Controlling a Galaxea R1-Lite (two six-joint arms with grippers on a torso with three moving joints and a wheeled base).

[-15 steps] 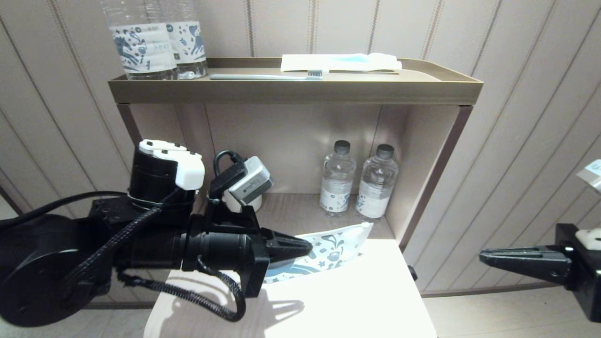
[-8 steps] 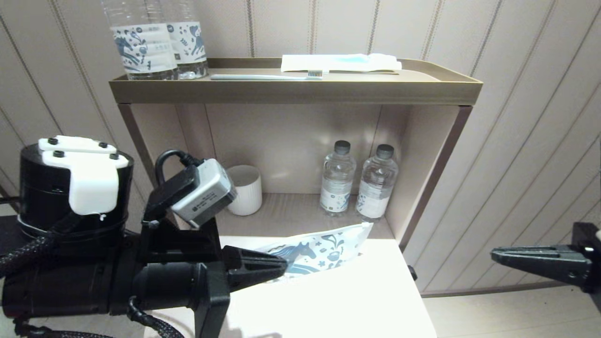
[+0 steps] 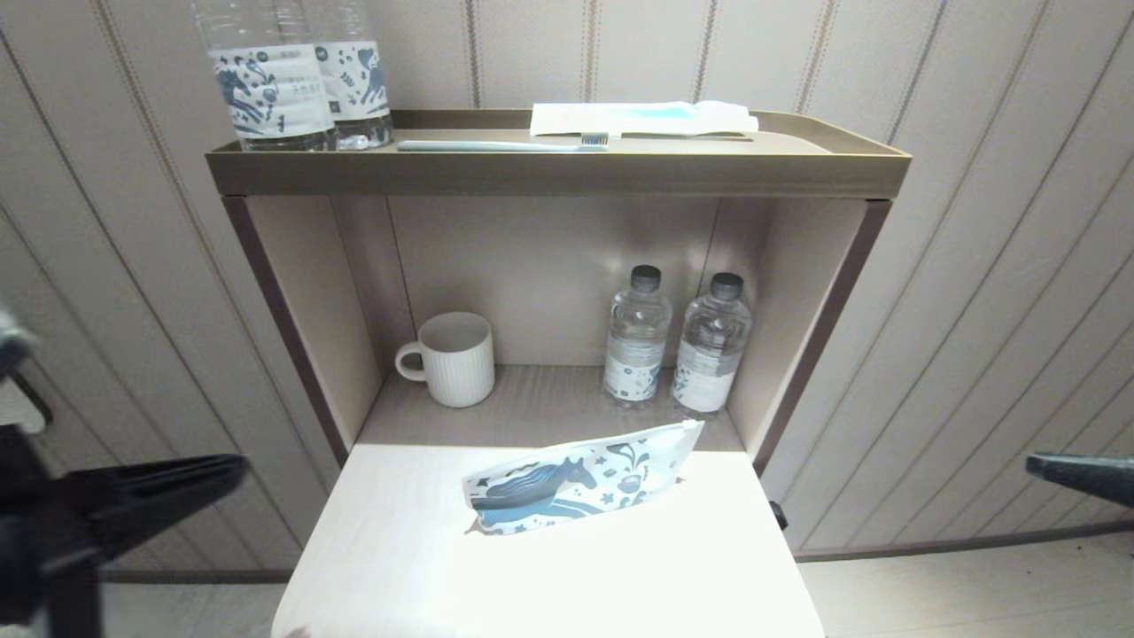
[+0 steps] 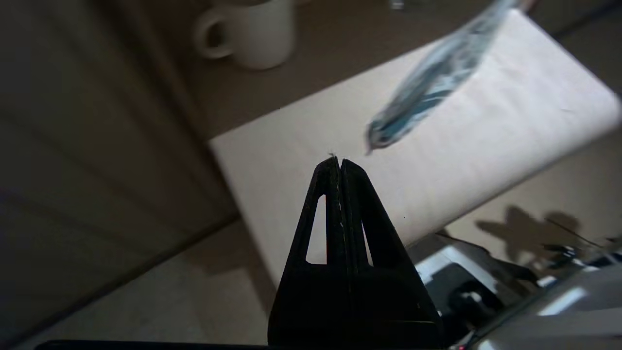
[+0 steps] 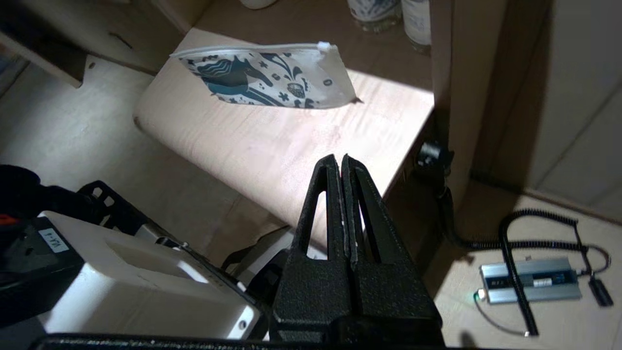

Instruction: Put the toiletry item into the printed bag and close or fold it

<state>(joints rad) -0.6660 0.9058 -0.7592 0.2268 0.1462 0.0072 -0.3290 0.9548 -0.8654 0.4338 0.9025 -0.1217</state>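
The printed bag, white with a blue horse and doodles, stands on its long edge on the pale low table; it also shows as the printed bag and, blurred, the printed bag. My left gripper hangs shut and empty off the table's left side, well clear of the bag; in the wrist view the left gripper has both fingers pressed together. My right gripper sits shut and empty far out to the right, and the right gripper hovers near the table's edge. A toothbrush and a white packet lie on the top shelf.
Two horse-label bottles stand at the top shelf's left. In the open shelf behind the table are a white mug and two small water bottles. On the floor by the right arm lie a coiled cable and a silver box.
My left arm has pulled back leftward and up away from the bag, leaving it uncovered and the mug in view. My right gripper has drawn further right.
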